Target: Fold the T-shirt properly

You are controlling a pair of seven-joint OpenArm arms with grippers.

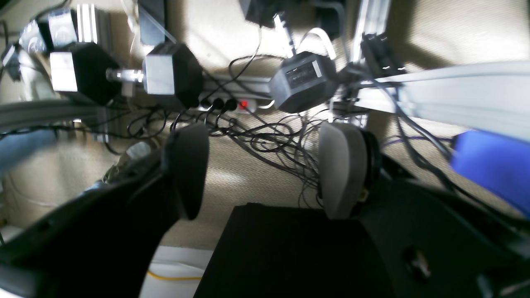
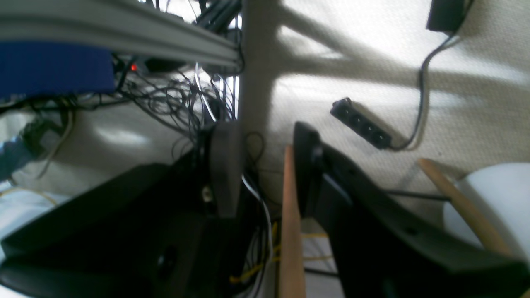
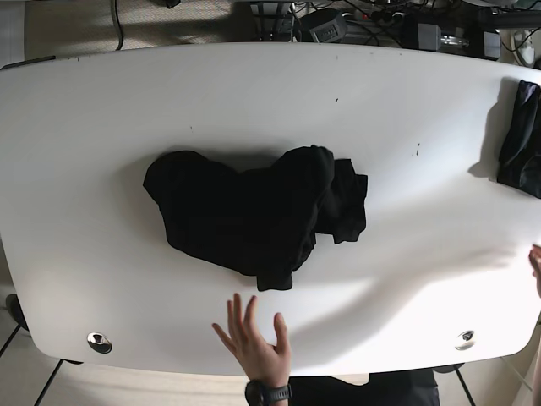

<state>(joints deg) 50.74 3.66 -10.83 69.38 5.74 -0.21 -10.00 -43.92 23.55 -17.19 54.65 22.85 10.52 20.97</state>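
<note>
Base view: black T-shirt [image 3: 254, 216] lies crumpled in a heap near the middle of the white bench [image 3: 101, 110]. Not spread flat; a bunched lump of cloth sits at its right side. Nothing touches it.

A person's hand [image 3: 254, 331], fingers spread, wristwatch [image 3: 268, 393] on the wrist, lies on the near edge of the bench, just near of the shirt and apart from it. A second dark piece of cloth [image 3: 520, 139] hangs at the far right edge of the bench, well apart from the shirt. Two round metal fittings [image 3: 99, 342] sit in the near corners of the bench. Neither arm shows in the base view.

Left wrist view: left tool [image 1: 265, 169] has its fingers [image 1: 341, 167] wide apart, nothing between them. Past them, carpeted floor with a tangle of cables [image 1: 269, 140], a dumbbell [image 1: 124, 74], a power strip [image 1: 232, 105] with a red light and a second dumbbell. A blue object [image 1: 495, 165] shows at the right, blurred.

Right wrist view: right tool [image 2: 265, 165] has its fingers apart with a modest gap, holding nothing. Behind, carpet, a black power strip [image 2: 362, 124] on its cord, a metal frame rail [image 2: 124, 29] and more cables. A wooden leg [image 2: 290, 231] crosses the foreground beside the right-hand finger.
</note>
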